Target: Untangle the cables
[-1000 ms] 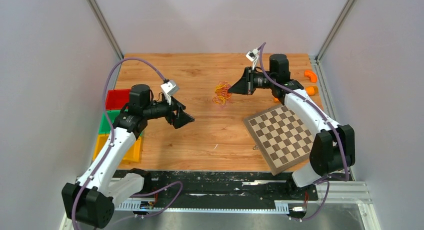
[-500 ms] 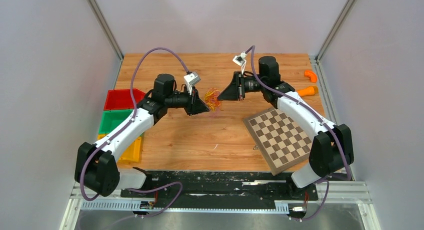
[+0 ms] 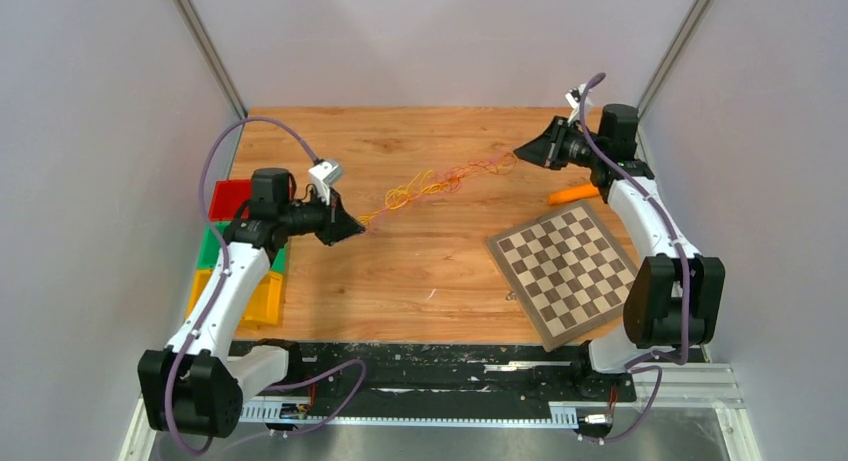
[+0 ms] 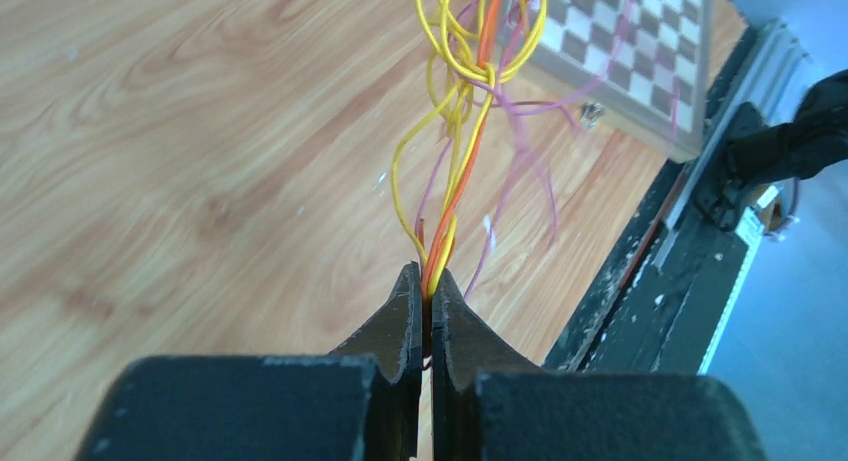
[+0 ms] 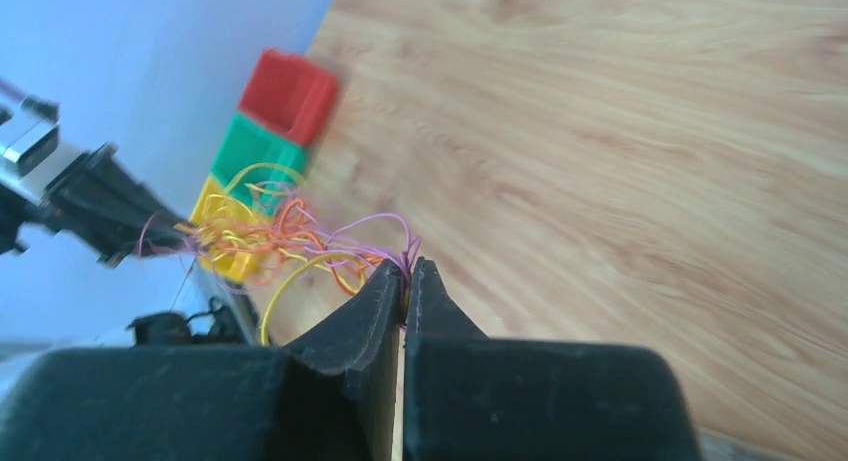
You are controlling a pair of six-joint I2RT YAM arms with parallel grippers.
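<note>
Over the table (image 3: 420,271), left hand (image 3: 358,224) and right hand (image 3: 520,155) clamp the cables (image 3: 430,187), stretched yellow-orange-pink strands.

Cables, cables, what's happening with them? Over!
Left fingers shut on cables. Right fingers shut on the other end. Bundle stretched between, tangled in the middle. Chessboard lies apart from it.

Two arms (image 3: 225,291), three bins (image 3: 228,194), one chessboard (image 3: 562,271), one cable tangle (image 3: 440,184), one orange piece (image 3: 573,193)
</note>
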